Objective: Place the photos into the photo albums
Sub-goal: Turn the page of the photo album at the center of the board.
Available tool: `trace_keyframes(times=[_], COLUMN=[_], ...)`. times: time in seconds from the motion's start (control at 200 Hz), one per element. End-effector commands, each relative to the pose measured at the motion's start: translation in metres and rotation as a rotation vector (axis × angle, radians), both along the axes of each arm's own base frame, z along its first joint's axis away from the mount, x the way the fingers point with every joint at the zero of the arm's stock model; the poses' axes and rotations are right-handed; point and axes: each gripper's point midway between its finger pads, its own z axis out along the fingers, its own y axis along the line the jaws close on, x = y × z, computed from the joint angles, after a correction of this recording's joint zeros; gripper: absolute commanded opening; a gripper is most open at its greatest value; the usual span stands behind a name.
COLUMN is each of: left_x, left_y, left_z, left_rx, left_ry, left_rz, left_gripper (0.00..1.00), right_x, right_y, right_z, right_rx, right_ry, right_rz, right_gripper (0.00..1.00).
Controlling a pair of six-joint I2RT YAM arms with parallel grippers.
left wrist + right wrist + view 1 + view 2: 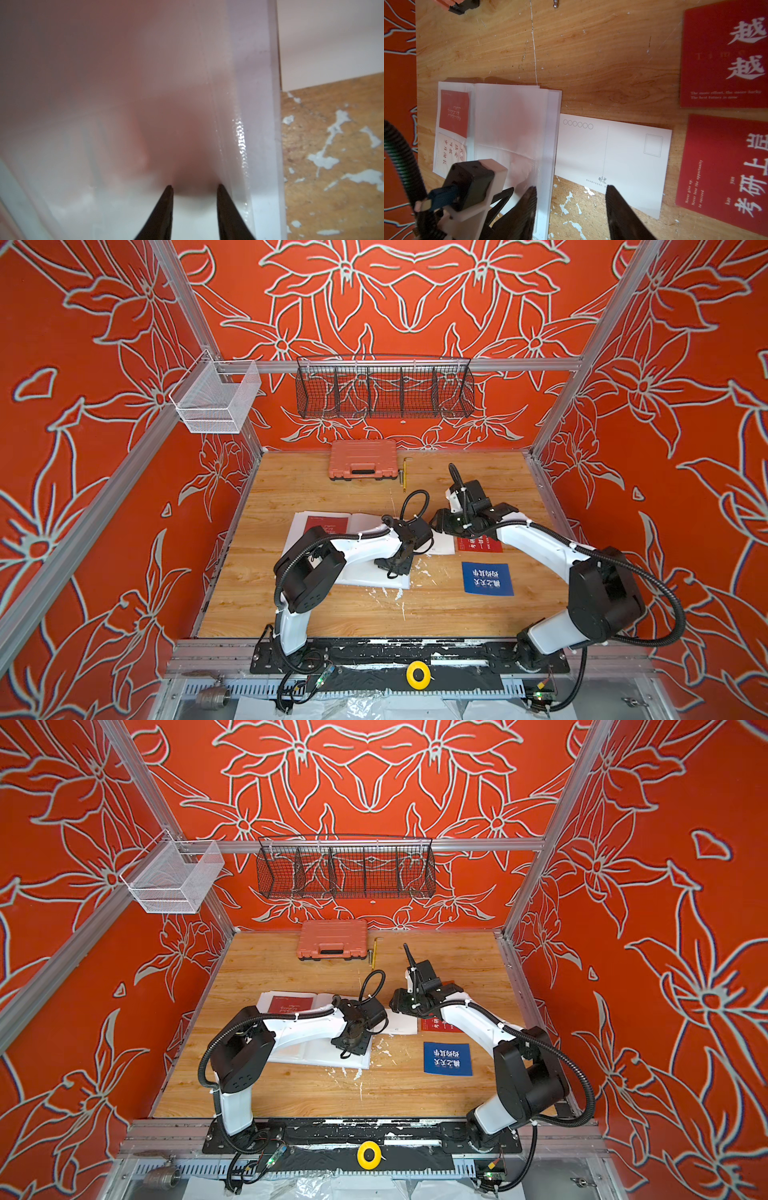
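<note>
The photo album (297, 531) (266, 1001) lies open at the table's middle, with a red photo (326, 524) (453, 113) in a left-page sleeve. My left gripper (392, 568) (195, 185) points down at the right page (124, 83), tips narrowly apart on the sleeve film and nothing visibly between them. My right gripper (437, 526) (570, 187) hangs open by a white photo that lies against the album's edge (552, 145). Two red photos (724, 54) (724, 166) lie beyond it. A blue photo (487, 578) (448, 1058) lies nearer the front.
An orange-pink plastic case (362, 460) and a thin yellow tool (404, 475) sit at the back of the table. A black wire basket (384, 387) and a white mesh basket (216, 400) hang on the frame. White flecks (399, 593) mark the wood.
</note>
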Motion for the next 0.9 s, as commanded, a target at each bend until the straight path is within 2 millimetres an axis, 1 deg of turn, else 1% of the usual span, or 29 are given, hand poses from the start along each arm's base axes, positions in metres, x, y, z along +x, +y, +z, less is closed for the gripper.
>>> trace_keyframes(times=[0.0,0.04,0.15,0.35,0.465,0.555,0.671,0.751,0.896], left_x=[-0.020,-0.020,-0.017,-0.012,-0.009,-0.008,-0.006,-0.004,-0.004], left_y=[0.042,0.043,0.046,0.054,0.056,0.057,0.063,0.072,0.094], left_z=[-0.024,-0.022,-0.017,-0.007,-0.001,0.006,0.014,0.014,0.008], left_rx=[0.159,0.163,0.174,0.199,0.195,0.190,0.209,0.226,0.246], left_ry=[0.087,0.084,0.071,0.043,0.022,0.002,-0.017,-0.014,0.007], left_rz=[0.021,0.023,0.026,0.031,0.032,0.035,0.040,0.055,0.099], left_gripper=[0.26,0.23,0.21,0.10,0.00,0.00,0.00,0.00,0.00], right_x=[-0.001,-0.001,-0.001,0.000,0.000,0.000,0.000,0.000,-0.001], right_y=[-0.004,-0.004,-0.004,-0.003,-0.003,-0.002,-0.002,-0.002,0.004], right_z=[0.001,0.001,0.001,0.002,0.002,0.001,0.001,0.002,0.005], right_rx=[-0.007,-0.007,-0.005,0.001,0.000,0.001,0.004,0.007,0.037], right_ry=[-0.006,-0.008,-0.007,-0.008,-0.008,-0.007,-0.006,-0.007,-0.005], right_rz=[-0.010,-0.011,-0.011,-0.010,-0.011,-0.009,-0.011,-0.010,0.010], right_gripper=[0.56,0.56,0.56,0.56,0.55,0.55,0.55,0.55,0.56])
